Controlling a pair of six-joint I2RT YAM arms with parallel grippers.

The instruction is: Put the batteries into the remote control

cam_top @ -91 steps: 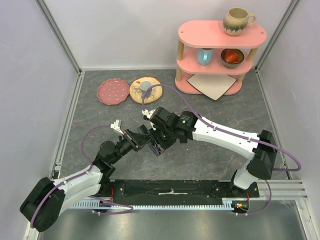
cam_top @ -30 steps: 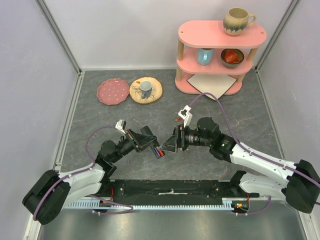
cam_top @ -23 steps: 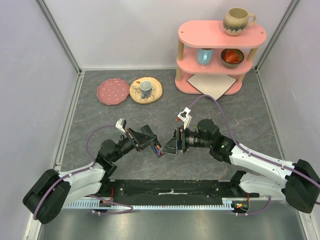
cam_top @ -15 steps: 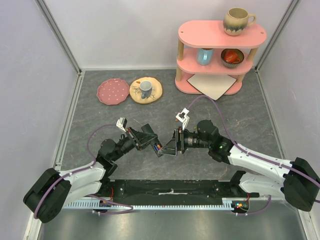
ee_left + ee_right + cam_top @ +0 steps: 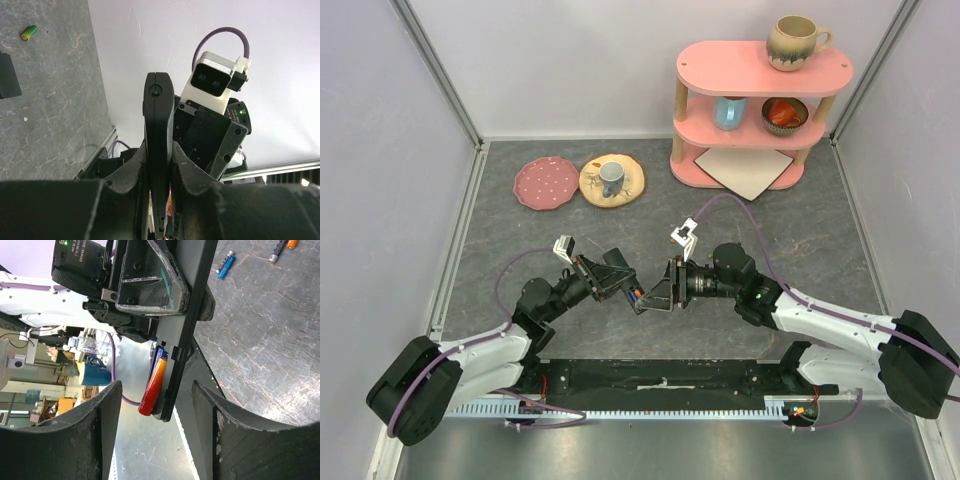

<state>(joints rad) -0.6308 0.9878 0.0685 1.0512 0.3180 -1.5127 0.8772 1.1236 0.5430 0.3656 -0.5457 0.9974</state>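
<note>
Black flat plastic remote control [image 5: 158, 150] is up off the grey stone counter [image 5: 50, 100], pinched tight in the left end effector [image 5: 159, 170]. A red-orange battery [image 5: 151, 392] and a blue battery [image 5: 160, 356] sit in it. The right end effector [image 5: 156, 385] is spread apart, one finger on each side of it. A small green battery [image 5: 28, 33] lies loose on the counter.

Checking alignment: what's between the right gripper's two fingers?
Right wrist view: the end of the remote, an orange-red battery in it, with air gaps to both fingers.
</note>
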